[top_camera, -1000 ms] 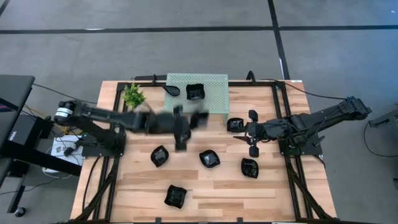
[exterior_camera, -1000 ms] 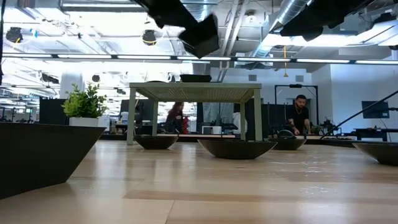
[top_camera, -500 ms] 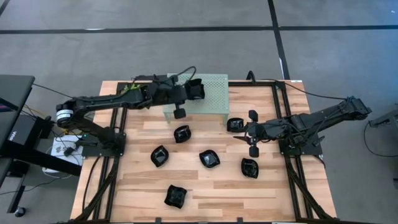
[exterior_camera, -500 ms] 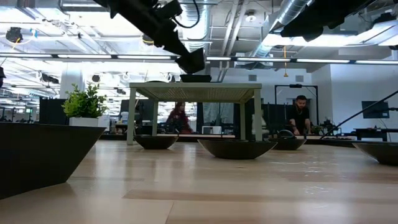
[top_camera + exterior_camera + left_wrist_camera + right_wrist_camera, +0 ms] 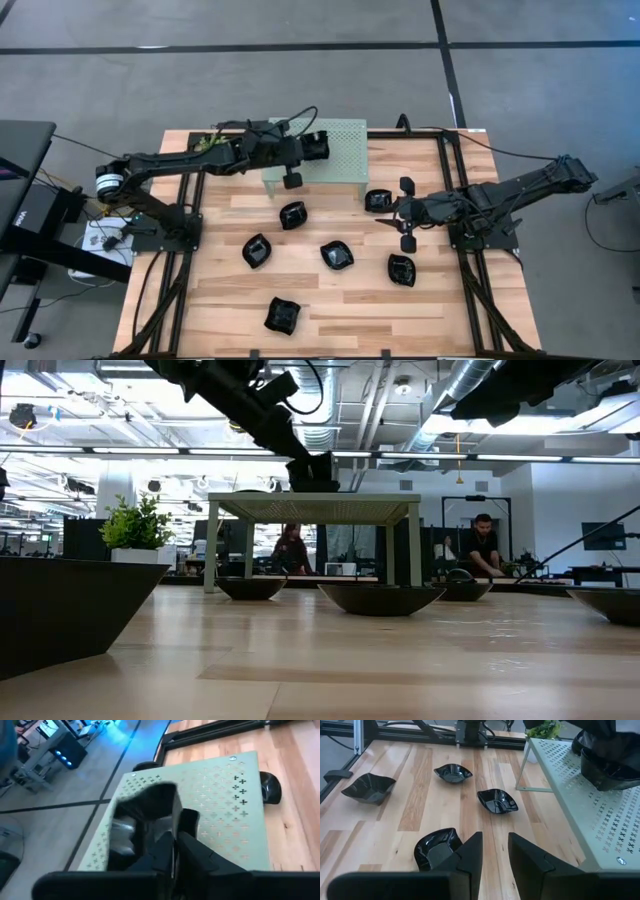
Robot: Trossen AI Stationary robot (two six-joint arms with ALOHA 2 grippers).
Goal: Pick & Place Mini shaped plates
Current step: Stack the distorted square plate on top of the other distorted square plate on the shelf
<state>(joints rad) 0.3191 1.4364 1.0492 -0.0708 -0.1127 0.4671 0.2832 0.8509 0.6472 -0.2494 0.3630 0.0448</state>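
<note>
- The left tool [image 5: 318, 146] is over the green rack [image 5: 345, 160], fingers narrow, its black plate [image 5: 150, 805] resting on the rack top.
- The right tool [image 5: 401, 213], part-open and empty, waits beside another plate [image 5: 378, 200] on the surface [image 5: 230, 200].

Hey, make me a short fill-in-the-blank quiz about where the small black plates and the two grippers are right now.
1. The left gripper is over the pale green ____.
2. On the wooden table, not counting the rack, lie ____ black plates.
3. The right gripper is next to a plate and its fingers are ____.
4. The small plant stands at the table's ____ left corner in the high view.

Missing words: rack; six; open; far
</note>
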